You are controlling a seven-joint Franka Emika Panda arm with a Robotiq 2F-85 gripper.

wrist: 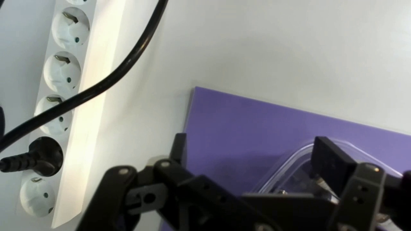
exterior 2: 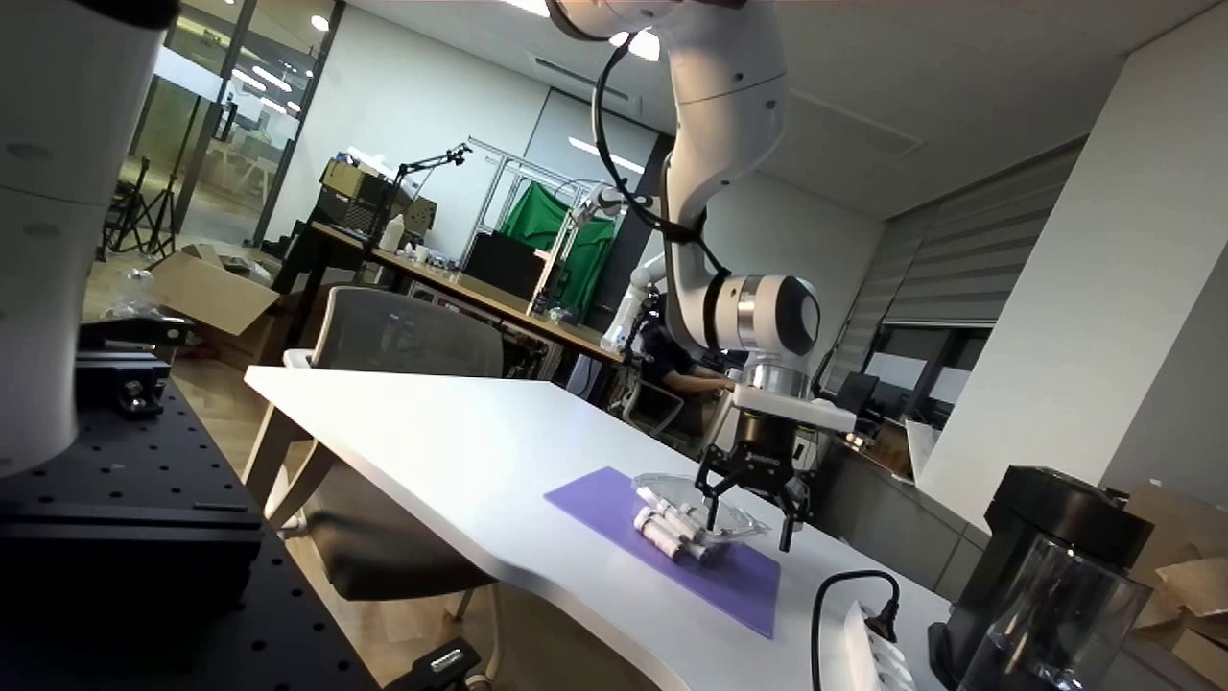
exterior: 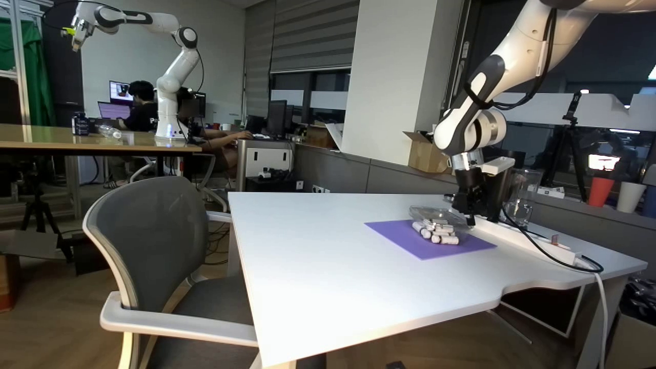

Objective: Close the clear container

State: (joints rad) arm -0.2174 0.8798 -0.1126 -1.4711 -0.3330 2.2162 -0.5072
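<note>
A low clear container [exterior: 434, 213] sat on a purple mat [wrist: 240, 125], toward four o'clock in the wrist view, upon a white bench [exterior: 318, 256]. White cylinders [exterior: 436, 234] lay in or beside it; I could not tell which. The black end effector [exterior 2: 749, 534] pointed down, jaws spread wide, one overlapping the container's rim in the wrist view. A power strip [wrist: 61, 73] lay at nine o'clock there.

The container [exterior: 429, 212] lay on the mat [wrist: 237, 128], partly beneath the tool [exterior 2: 748, 531] (the power strip [wrist: 85, 144], to one side).
</note>
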